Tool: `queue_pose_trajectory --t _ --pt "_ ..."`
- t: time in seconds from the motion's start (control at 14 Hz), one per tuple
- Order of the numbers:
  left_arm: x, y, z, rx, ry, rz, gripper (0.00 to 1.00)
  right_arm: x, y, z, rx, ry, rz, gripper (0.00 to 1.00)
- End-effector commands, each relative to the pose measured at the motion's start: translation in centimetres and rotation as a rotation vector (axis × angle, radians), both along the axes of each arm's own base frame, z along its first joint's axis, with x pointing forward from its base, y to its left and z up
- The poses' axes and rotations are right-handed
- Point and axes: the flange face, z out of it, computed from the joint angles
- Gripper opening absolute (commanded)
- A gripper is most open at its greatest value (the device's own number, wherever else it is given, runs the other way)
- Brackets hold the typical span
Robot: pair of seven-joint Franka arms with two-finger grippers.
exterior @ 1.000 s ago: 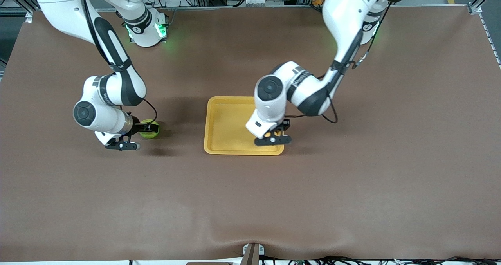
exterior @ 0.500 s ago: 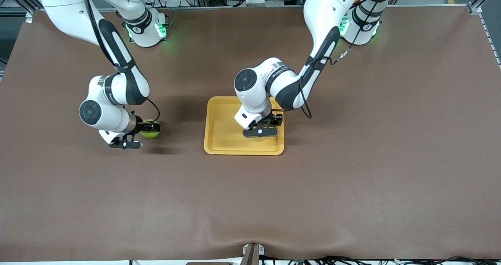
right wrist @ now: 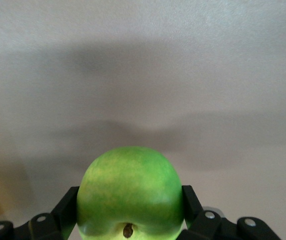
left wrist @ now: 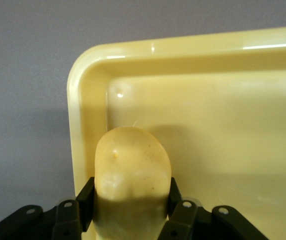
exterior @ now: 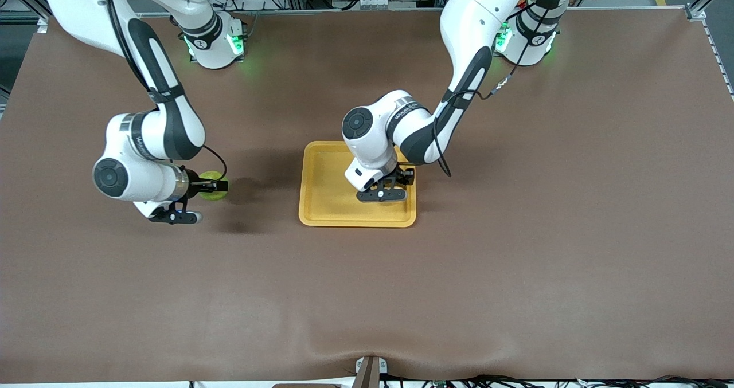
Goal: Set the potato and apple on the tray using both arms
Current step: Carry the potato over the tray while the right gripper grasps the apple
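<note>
Yellow-orange plastic is showing under the left gripper (exterior: 395, 188), which is hanging over the tray (exterior: 321, 187) near its corner toward the left arm's end, its fingers (left wrist: 85, 197) clamping the potato (left wrist: 132, 172) from both sides. The right gripper (exterior: 213, 185) is gripping the apple (right wrist: 130, 192) over the brown table (exterior: 516, 262), toward the right arm's end, well apart from the tray.
</note>
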Motion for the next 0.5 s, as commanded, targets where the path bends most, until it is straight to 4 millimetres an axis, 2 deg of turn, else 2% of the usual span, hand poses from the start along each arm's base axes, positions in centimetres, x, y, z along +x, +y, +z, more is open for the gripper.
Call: queue_pose_trajectory --t 0.0,0.14,0.29,0.36,0.43 --pt "0.0 -0.6 -0.1 0.038 -0.028 -0.021 0.0 0.9 0.8 2.5 0.007 0.016 -0.048 0.0" --pt "0.1 -0.5 -0.1 0.038 -0.028 -0.019 0.02 1.1 1.7 2.9 -0.006 0.016 -0.085 0.0" --pt "0.1 -0.4 -0.1 0.04 -0.027 -0.016 0.19 0.9 3.7 3.2 -0.012 0.014 -0.09 0.0" --pt "0.2 -0.3 -0.1 0.04 -0.027 -0.014 0.48 1.1 3.9 3.4 -0.016 0.01 -0.106 0.0" --pt "0.2 -0.2 -0.2 0.042 -0.027 -0.014 0.99 1.1 4.7 3.6 -0.015 0.008 -0.108 0.0"
